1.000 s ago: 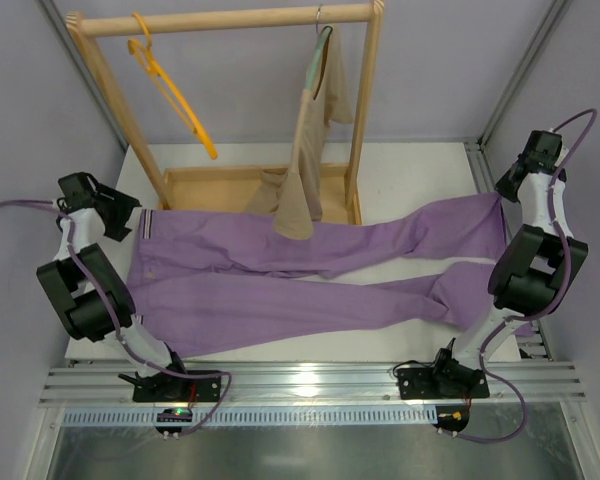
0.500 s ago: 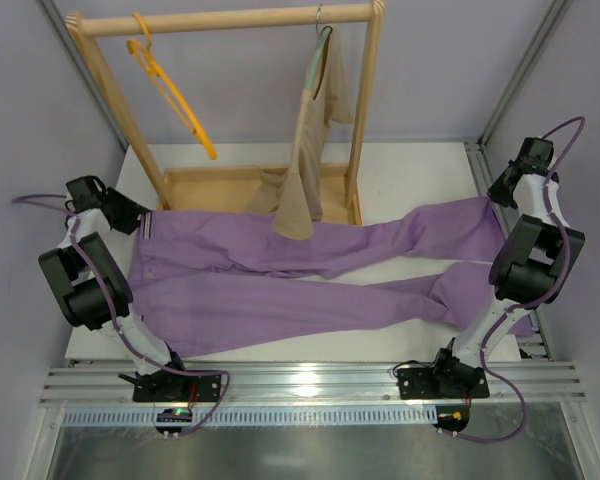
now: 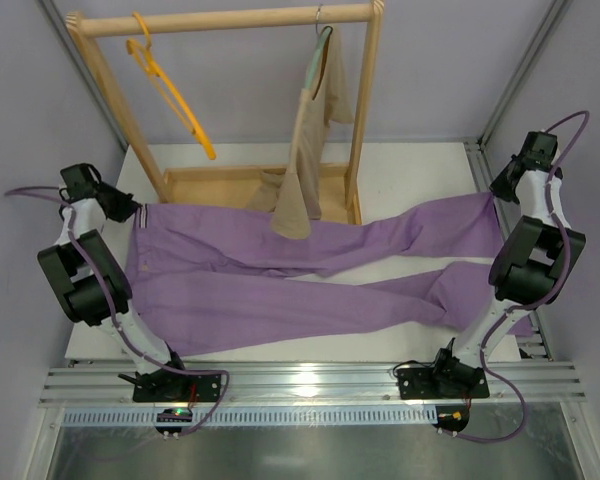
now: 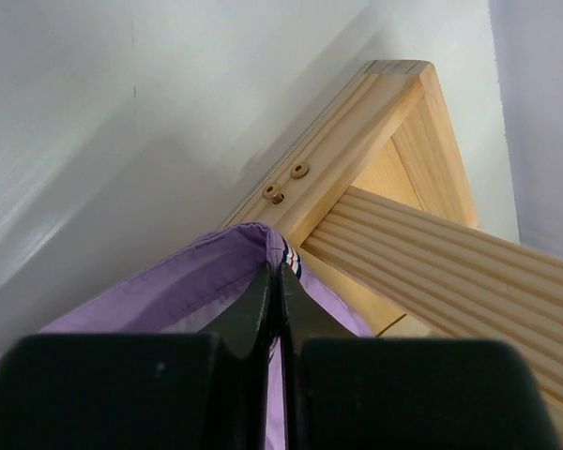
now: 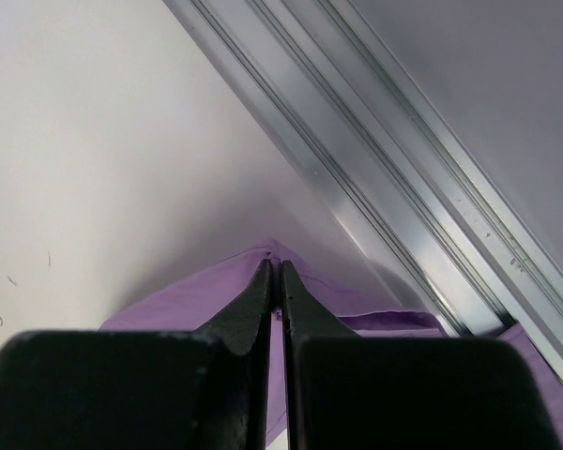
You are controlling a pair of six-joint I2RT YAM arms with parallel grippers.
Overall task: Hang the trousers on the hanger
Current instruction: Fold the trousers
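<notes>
Tautened since earlier, the trousers (image 3: 280, 300) are clamped at waistband and, apparently, hem by the left gripper (image 4: 275, 273) and right gripper (image 5: 275, 269); lifting toward the hanger (image 3: 175, 96) is required.

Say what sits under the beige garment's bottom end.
The beige garment overlaps the trousers and the wooden rack base from above; what lies directly beneath its hem is covered.

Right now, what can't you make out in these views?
Top view: part of the trousers upper leg, behind the beige garment.
Top view: lower leg's hem, behind the right arm.
Wrist views: how much fabric is pinched, covered by the left hand and right hand themselves.
</notes>
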